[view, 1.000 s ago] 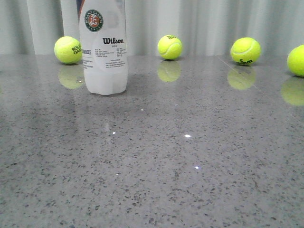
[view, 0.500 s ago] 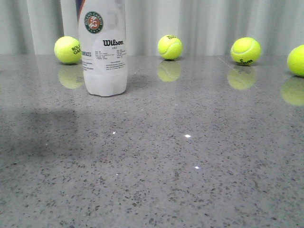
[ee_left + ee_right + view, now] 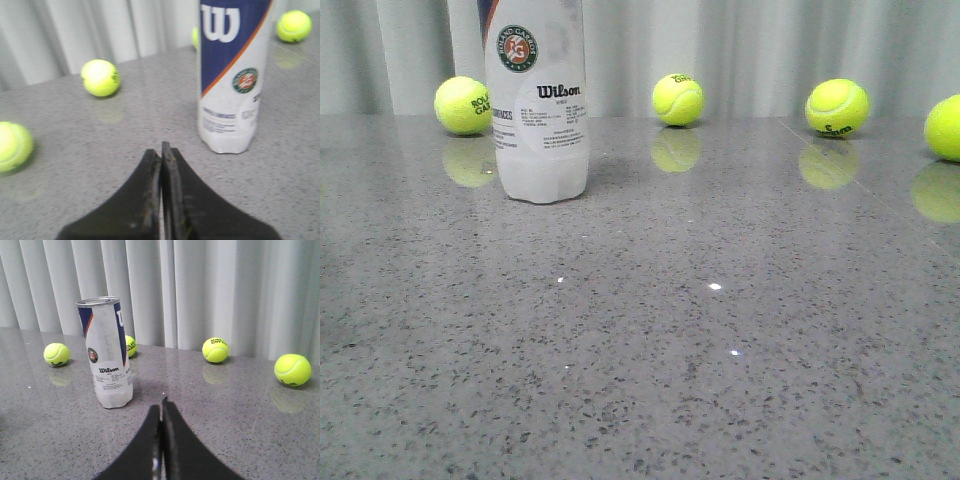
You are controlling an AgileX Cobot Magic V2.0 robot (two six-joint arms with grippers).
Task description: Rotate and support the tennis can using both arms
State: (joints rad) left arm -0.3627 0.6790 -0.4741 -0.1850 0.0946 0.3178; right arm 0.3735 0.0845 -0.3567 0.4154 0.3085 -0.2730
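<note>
The tennis can (image 3: pixel 537 110) stands upright on the grey speckled table at the back left, its top cut off in the front view. It also shows in the left wrist view (image 3: pixel 231 75) and whole, with its metal rim, in the right wrist view (image 3: pixel 106 352). My left gripper (image 3: pixel 161 150) is shut and empty, a short way from the can's base. My right gripper (image 3: pixel 161 407) is shut and empty, further from the can. Neither gripper shows in the front view.
Several yellow tennis balls lie along the back of the table by the white curtain: one (image 3: pixel 463 105) just left of the can, one (image 3: pixel 677 99) at centre, one (image 3: pixel 836 107) to the right, one (image 3: pixel 945 127) at the right edge.
The can has shifted very slightly and its label has turned a little. A dark shadow on the left of the table half a second ago has shrunk to the left edge.
</note>
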